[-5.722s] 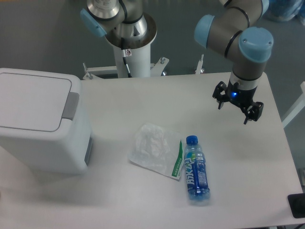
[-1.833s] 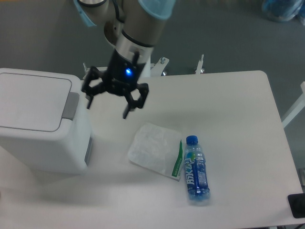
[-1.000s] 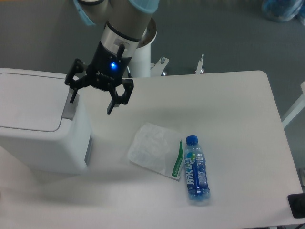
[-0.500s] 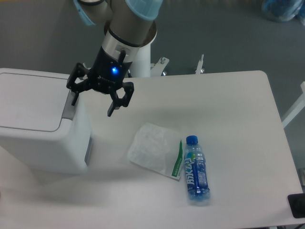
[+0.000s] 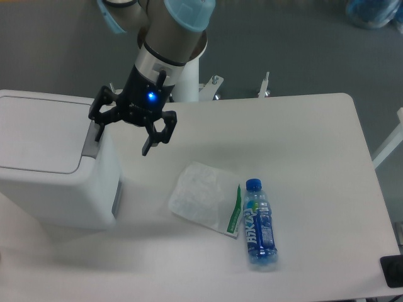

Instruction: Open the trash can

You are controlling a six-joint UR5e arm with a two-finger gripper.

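The trash can (image 5: pixel 53 165) is a large boxy white bin at the table's left, its flat lid down. Its grey push-button tab (image 5: pixel 93 141) sits on the right rim. My gripper (image 5: pixel 123 137) is open, fingers spread and pointing down, right above the can's right edge. One fingertip (image 5: pixel 97 134) is at the grey tab; whether it touches I cannot tell. The other fingertip (image 5: pixel 146 149) hangs over the table to the right of the can. A blue light glows on the gripper body.
A crumpled clear plastic wrapper (image 5: pixel 203 197) with a green strip lies mid-table. A blue plastic bottle (image 5: pixel 259 224) lies beside it on the right. The arm's white base pedestal (image 5: pixel 179 69) stands behind the table.
The gripper crossed from the table's right side to the can's right edge. In the last second it settled slightly lower over the grey tab. The lid stays down.
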